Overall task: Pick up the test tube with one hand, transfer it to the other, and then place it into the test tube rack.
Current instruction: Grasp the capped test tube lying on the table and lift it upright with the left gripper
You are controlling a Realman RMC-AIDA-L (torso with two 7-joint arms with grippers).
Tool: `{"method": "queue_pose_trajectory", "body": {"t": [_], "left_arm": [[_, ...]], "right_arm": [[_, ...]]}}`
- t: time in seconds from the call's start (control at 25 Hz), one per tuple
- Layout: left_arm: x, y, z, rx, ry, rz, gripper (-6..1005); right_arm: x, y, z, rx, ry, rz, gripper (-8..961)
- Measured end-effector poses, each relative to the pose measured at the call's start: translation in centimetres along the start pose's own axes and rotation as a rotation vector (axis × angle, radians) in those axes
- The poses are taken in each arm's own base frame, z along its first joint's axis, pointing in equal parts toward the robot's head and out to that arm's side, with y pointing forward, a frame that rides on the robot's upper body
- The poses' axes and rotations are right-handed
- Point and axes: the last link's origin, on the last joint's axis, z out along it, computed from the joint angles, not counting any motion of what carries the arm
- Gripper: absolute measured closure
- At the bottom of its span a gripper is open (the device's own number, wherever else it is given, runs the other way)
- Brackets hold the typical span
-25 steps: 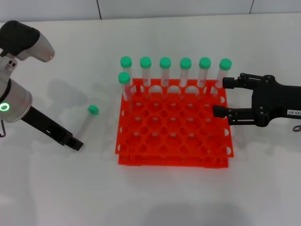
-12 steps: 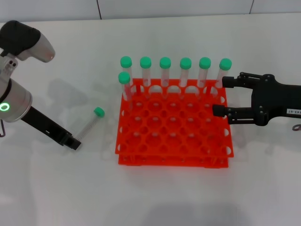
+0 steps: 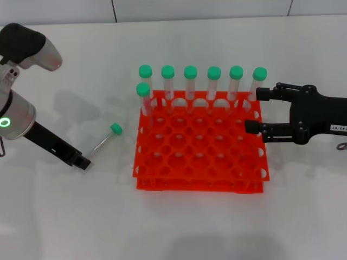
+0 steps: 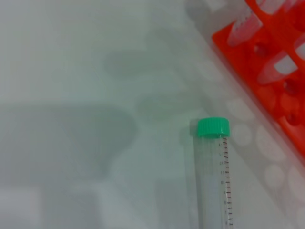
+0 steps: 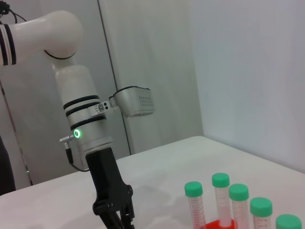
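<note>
Head view: unlabelled black left gripper has its jaws closed on the base of the slim green-capped clear tube, low over the white bench. Labelled right gripper waits, jaws spread, over the orange-red rack. Handover and racking remain.

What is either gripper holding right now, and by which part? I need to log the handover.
The left gripper holds the test tube by its bottom end, cap pointing toward the rack. The right gripper is open, holding nothing.
</note>
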Motion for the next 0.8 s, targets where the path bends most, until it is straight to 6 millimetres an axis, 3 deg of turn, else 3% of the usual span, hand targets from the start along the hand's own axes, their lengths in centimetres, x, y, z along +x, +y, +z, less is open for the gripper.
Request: {"method": "queue_pose_trajectory", "body": {"t": [0.8], "left_arm": [[-0.5,-1.3,-0.7,0.004,0.103,-0.068,802]], "right_arm": [[0.0,0.0,0.0,0.003,-0.002,0.000,125]]}}
